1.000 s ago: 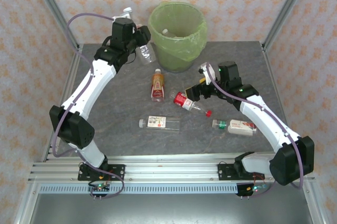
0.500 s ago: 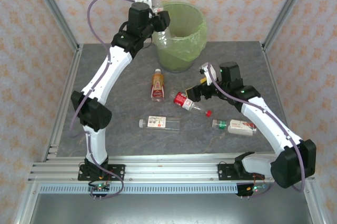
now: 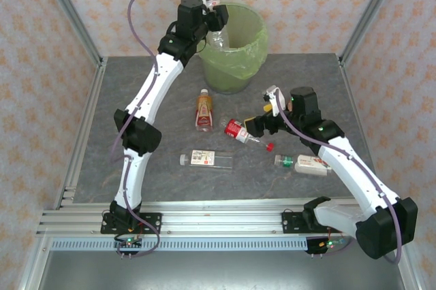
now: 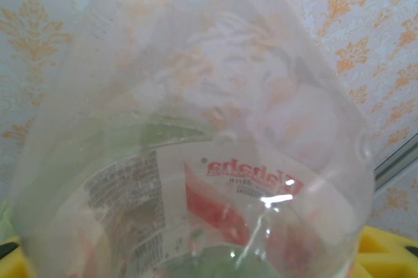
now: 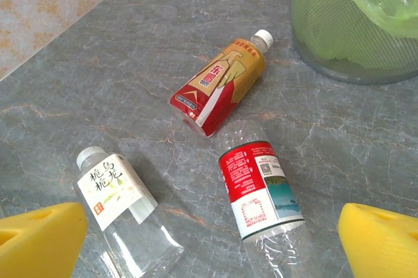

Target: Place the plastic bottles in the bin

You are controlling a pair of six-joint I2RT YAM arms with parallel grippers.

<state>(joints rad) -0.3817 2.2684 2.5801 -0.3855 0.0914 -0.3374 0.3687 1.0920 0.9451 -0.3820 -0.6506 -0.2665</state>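
Note:
My left gripper (image 3: 212,20) is raised at the near-left rim of the green-lined bin (image 3: 240,57), shut on a clear bottle (image 3: 216,36) with a red label (image 4: 222,200) that hangs over the opening. My right gripper (image 3: 256,125) hovers open, well above the table. A red-and-white labelled bottle (image 5: 260,190) lies below and beyond its yellow fingers (image 5: 40,237). On the table lie an orange bottle (image 3: 203,109), a white-labelled clear bottle (image 3: 206,159) and a green-capped bottle (image 3: 305,162). The orange bottle (image 5: 222,85) and the white-labelled one (image 5: 114,193) lie just ahead of the right gripper (image 5: 212,245).
The bin (image 5: 356,30) stands at the back middle of the grey table (image 3: 136,140). Metal frame posts (image 3: 68,4) and patterned walls close in the sides and back. The arm bases sit on a rail (image 3: 218,220) at the near edge.
My left arm has lifted the clear bottle from left of the bin up to its rim. My right gripper has shifted slightly right and toward the near edge.

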